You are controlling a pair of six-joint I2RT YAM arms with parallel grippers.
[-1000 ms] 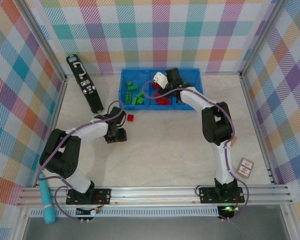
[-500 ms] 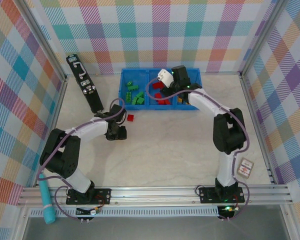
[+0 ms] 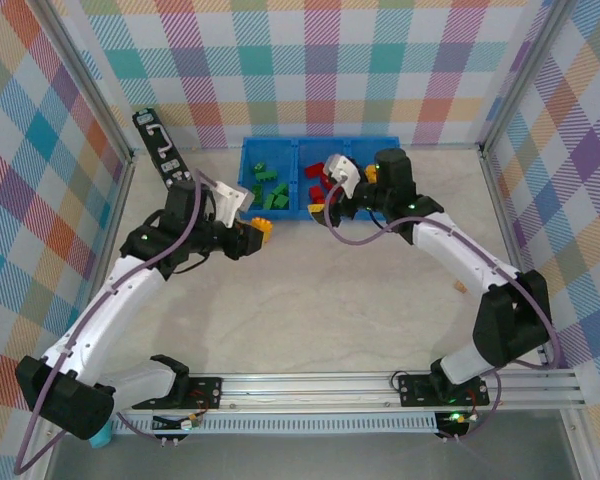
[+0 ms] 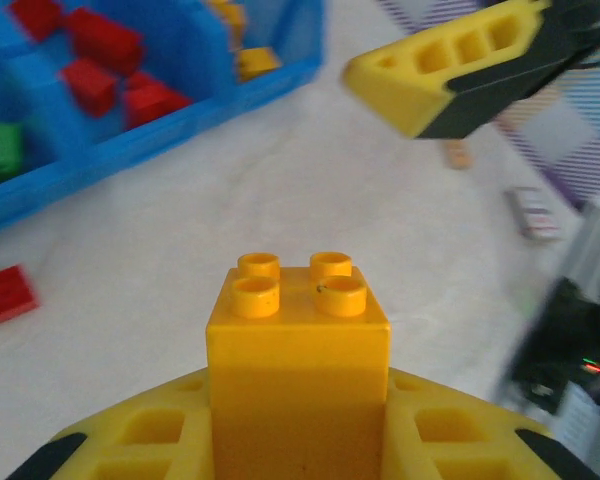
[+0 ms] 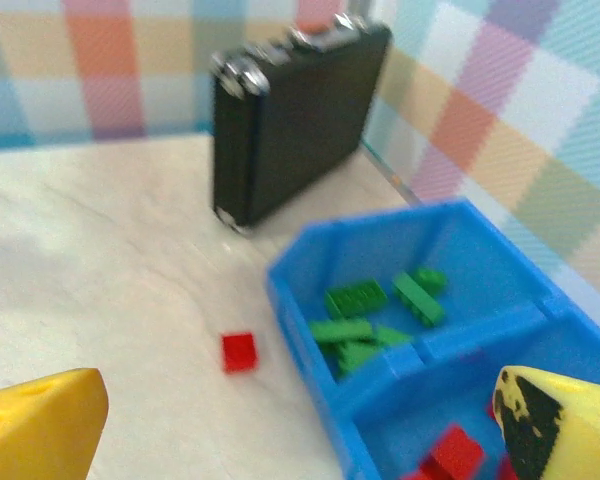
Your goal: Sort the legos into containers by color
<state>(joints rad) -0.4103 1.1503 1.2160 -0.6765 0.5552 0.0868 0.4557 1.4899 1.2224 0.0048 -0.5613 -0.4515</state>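
Counter (image 3: 360,300) carries the blue tray (image 3: 270,145) at its far side. Green bricks (image 3: 271,190) are in the left compartment, red bricks (image 3: 320,188) in the middle one, yellow bricks (image 4: 250,62) in the right one.

Left arm (image 3: 110,300) is stretched toward the tray. Left pincer (image 3: 252,234) hangs over the counter just in front of the tray's left end, clamped on a yellow brick (image 4: 298,340), studs up. Right pincer (image 5: 300,395) sits at the tray's front edge by the middle compartment, jaws spread wide, nothing in them. One loose red brick (image 5: 239,352) lies on the counter near the tray's front.

Step, as I read it: yellow brick is picked and being handed over to the right pincer. Next move needs it brought between the right pincer's jaws. Right pincer looks to be open for it, so it should take the brick. Loose red one probably follows.

Versus one second ago: left arm was folded, pincer down on the counter beside the red brick; now it's raised with the yellow one. Right pincer was part closed over the middle compartment; now it's spread wide, arm swung out right.
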